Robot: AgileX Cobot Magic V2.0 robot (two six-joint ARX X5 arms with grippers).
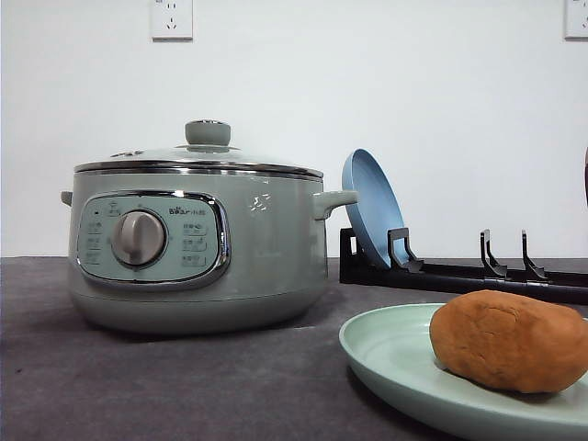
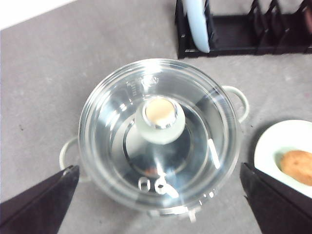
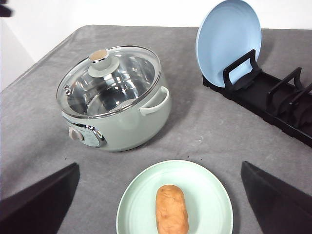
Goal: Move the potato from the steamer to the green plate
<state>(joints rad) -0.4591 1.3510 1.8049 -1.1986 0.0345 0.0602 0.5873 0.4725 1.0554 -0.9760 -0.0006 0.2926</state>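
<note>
We saw the potato (image 3: 171,208) lying on the green plate (image 3: 209,190), near and right of the lidded steamer (image 1: 266,248), while our left gripper (image 2: 158,204) and right gripper (image 3: 161,204) hung spread wide, holding nothing.

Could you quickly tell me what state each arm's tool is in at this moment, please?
Left tool: open, holding nothing, above the glass-lidded sage-green steamer.
Right tool: open, holding nothing, above the orange-brown potato on the pale green plate.
</note>
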